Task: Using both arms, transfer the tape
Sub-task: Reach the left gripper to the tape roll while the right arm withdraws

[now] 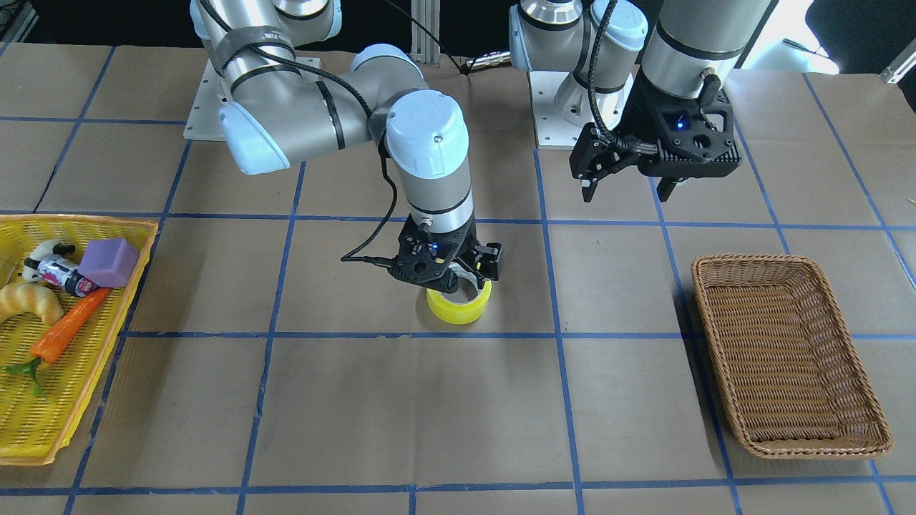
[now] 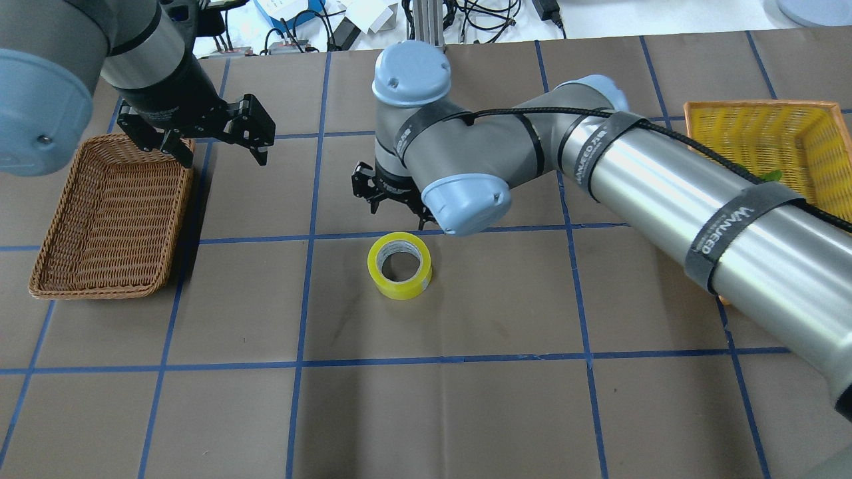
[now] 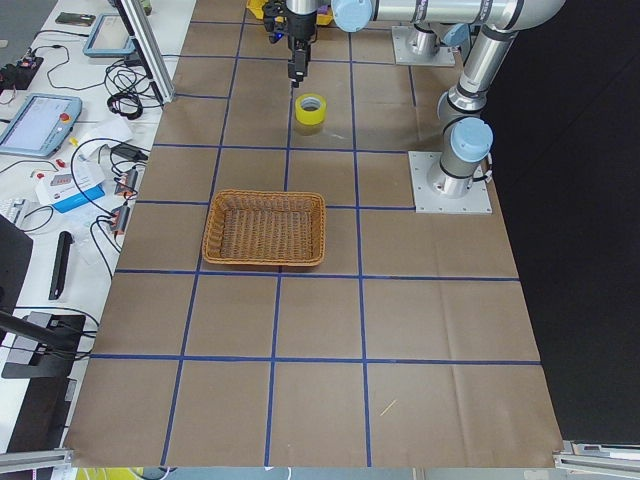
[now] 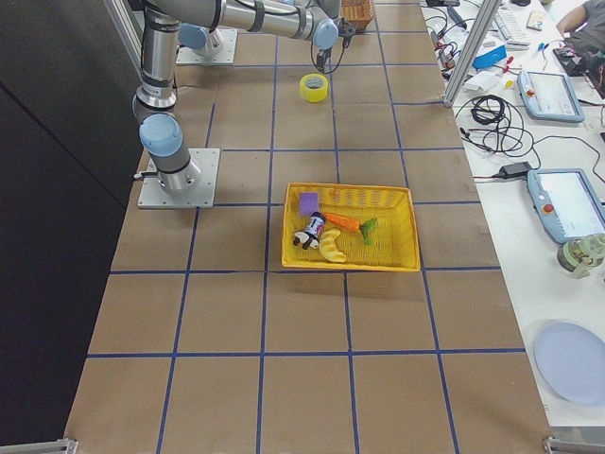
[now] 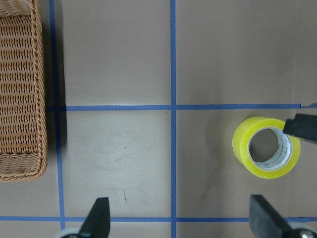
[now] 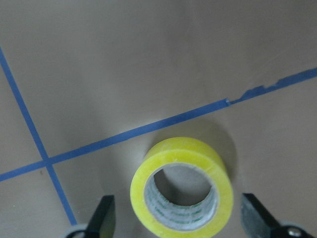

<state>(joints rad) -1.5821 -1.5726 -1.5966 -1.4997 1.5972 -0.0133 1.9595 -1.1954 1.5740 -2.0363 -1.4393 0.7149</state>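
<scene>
Glossy yellow, white-cored tape roll (image 2: 399, 290) flat on matte brown paper (image 2: 466, 399) under spread-apart right tool (image 6: 181, 216); left tool (image 2: 223, 157) likewise apart.

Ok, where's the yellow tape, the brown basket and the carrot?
tape (image 2: 399, 289): overhead view, on its yellow outer side.
brown basket (image 2: 110, 213): overhead view, on its bare woven floor.
carrot (image 1: 70, 325): front-facing view, on its orange body.

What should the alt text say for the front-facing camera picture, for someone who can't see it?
The right tool, open, hangs just over a yellow tape roll lying flat on the table. The left tool, open and holding nothing, is raised near a wicker basket; a yellow tray holding a carrot sits at the opposite end.
</scene>
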